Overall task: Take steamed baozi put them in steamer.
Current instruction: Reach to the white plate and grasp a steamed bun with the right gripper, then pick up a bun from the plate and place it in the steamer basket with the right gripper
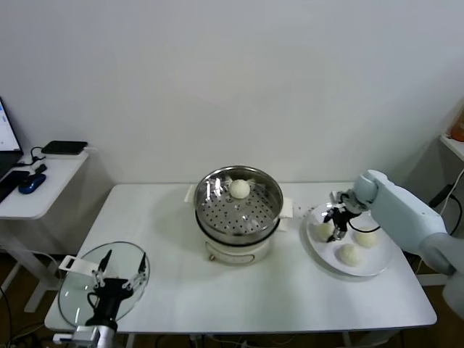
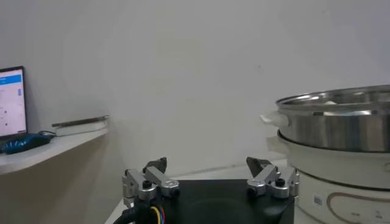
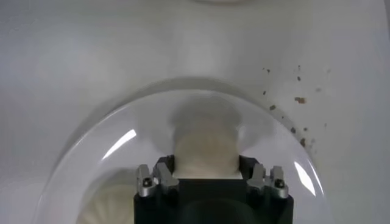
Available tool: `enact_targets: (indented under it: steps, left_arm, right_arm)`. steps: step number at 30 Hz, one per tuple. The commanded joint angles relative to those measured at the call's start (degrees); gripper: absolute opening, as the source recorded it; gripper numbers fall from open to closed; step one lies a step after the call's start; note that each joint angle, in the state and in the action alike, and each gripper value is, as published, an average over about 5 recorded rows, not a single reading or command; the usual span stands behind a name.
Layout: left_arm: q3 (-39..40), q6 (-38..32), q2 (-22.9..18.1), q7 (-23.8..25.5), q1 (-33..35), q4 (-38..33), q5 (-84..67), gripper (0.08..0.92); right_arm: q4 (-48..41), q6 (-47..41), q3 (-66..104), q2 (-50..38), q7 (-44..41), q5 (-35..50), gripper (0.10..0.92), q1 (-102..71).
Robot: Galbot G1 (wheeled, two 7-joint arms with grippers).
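Here: three steamed baozi on the white plate [image 1: 377, 270] at the right of the table [image 1: 217, 297], one more [image 1: 239, 188] already in the steamer [image 1: 270, 217] at table centre, toward its far wall. On the plate: a left bun [image 1: 322, 230], a far-right bun [image 1: 367, 238], a near bun [image 1: 349, 254]. Right gripper [image 1: 335, 225] down at the plate's left part, fingers pressed on both sides of the left bun [image 3: 205, 152], clenched on it; bun seated on the plate, seen between the fingers in the right wrist view. Right arm [image 1: 406, 214] reaching in from the right edge of the table. Plate's rim [image 3: 109, 131] curving around the grasped bun, brown specks [image 3: 298, 100] on the tabletop just outside it. Steamer basket shiny and perforated, set on a white pot base [image 1: 235, 251]. Glass lid [image 1: 80, 286] flat at the near left corner of the table. Left gripper [image 1: 117, 272] parked over that lid, fingers spread apart, grasping nothing. Farther left, a side desk [image 1: 43, 185] with a dark mouse [image 1: 32, 184] and a flat black device [image 1: 64, 147].
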Motion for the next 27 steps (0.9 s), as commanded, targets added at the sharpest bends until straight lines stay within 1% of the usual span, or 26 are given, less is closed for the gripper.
enact_targets:
  steps: [1, 7, 9, 14, 20, 24, 27]
  left_arm:
    - [-0.13, -0.04, -0.04, -0.01, 0.06, 0.00, -0.05, 0.823]
    - [-0.17, -0.03, -0.22, 0.01, 0.02, -0.21, -0.02, 0.823]
    - [-0.13, 0.00, -0.31, 0.01, -0.02, -0.34, 0.03, 0.823]
    - [-0.11, -0.12, -0.34, 0.01, 0.04, -0.63, 0.01, 0.823]
    - [-0.16, -0.36, -0.05, 0.01, 0.03, -0.81, -0.03, 0.823]
    - [-0.05, -0.61, -0.18, -0.03, 0.03, -0.88, -0.08, 0.823]
    - [0.04, -0.76, -0.26, -0.04, -0.01, -1.04, -0.09, 0.823]
  right_arm:
    - [1.39, -0.61, -1.68, -0.75, -0.17, 2.43, 0.686, 1.49]
    - [6.58, -4.67, -10.42, -3.48, -0.61, 13.90, 0.687, 9.19]
    - [7.18, -5.17, -13.44, -3.81, -0.97, 16.40, 0.687, 12.78]
    - [9.01, -6.62, -23.70, -3.58, -1.93, 25.80, 0.687, 24.36]
    - [10.99, -6.86, -39.26, 0.61, -4.39, 38.18, 0.687, 39.33]
    - [11.33, -7.94, -43.82, 5.17, -4.69, 44.63, 0.687, 45.05]
    - [11.54, -9.03, -44.99, 8.73, -4.82, 47.93, 0.687, 46.59]
